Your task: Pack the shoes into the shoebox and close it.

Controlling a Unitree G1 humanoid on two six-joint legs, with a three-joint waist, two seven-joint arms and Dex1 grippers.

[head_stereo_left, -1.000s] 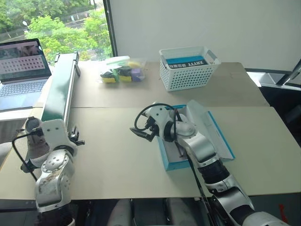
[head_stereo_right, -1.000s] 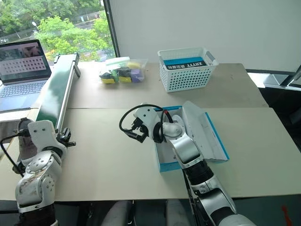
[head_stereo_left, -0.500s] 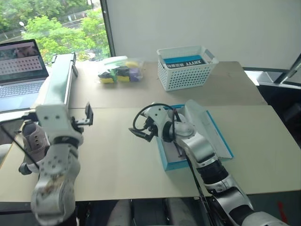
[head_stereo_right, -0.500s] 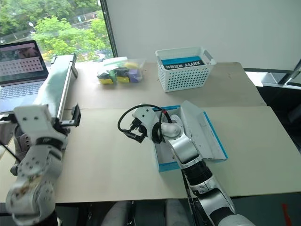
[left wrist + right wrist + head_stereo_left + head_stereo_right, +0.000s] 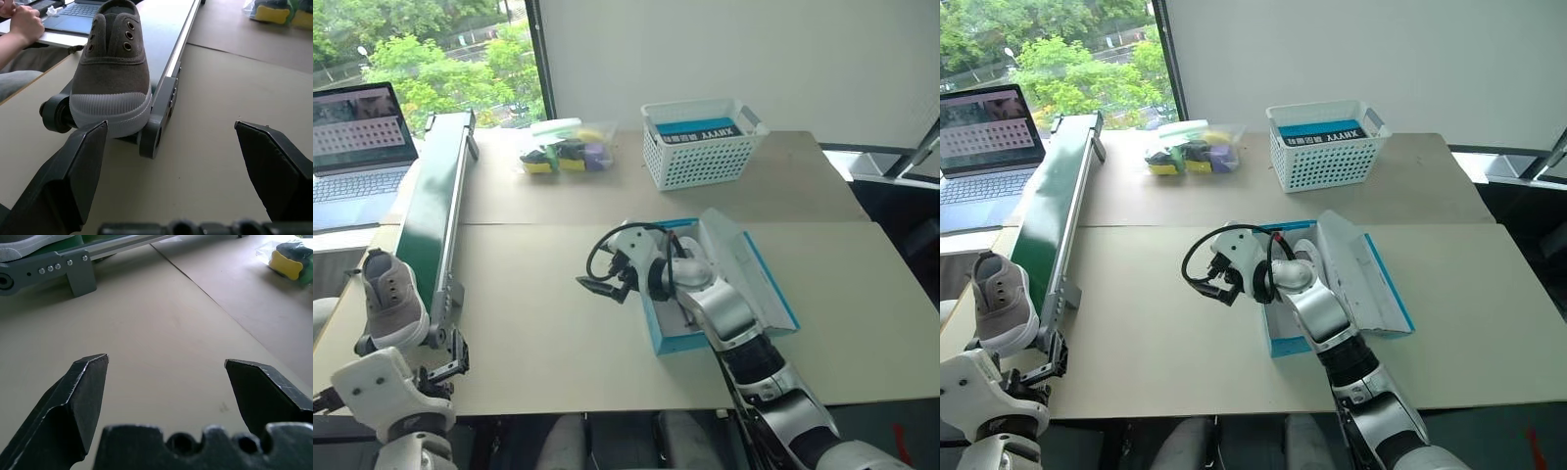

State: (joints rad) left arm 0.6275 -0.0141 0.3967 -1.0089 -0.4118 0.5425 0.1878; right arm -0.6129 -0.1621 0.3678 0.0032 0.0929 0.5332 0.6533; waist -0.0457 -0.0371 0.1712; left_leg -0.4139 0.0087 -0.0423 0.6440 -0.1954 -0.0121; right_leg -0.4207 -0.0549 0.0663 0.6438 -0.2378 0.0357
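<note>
The shoe (image 5: 113,73) sits on the conveyor's (image 5: 435,211) near end, toe toward the left fingers (image 5: 73,176); both fingers spread apart.

A broad stretch of bare bench (image 5: 538,304) lies between the conveyor (image 5: 435,211) on the left and the shoebox (image 5: 705,294) at centre. The shoe (image 5: 391,299) blocks the conveyor's near end. The white basket (image 5: 703,142) and a bag (image 5: 563,147) crowd the far side.

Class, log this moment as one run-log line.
left gripper: open | right gripper: open | grey canvas sneaker: on green conveyor end | light-blue cardboard shoebox: lid open
</note>
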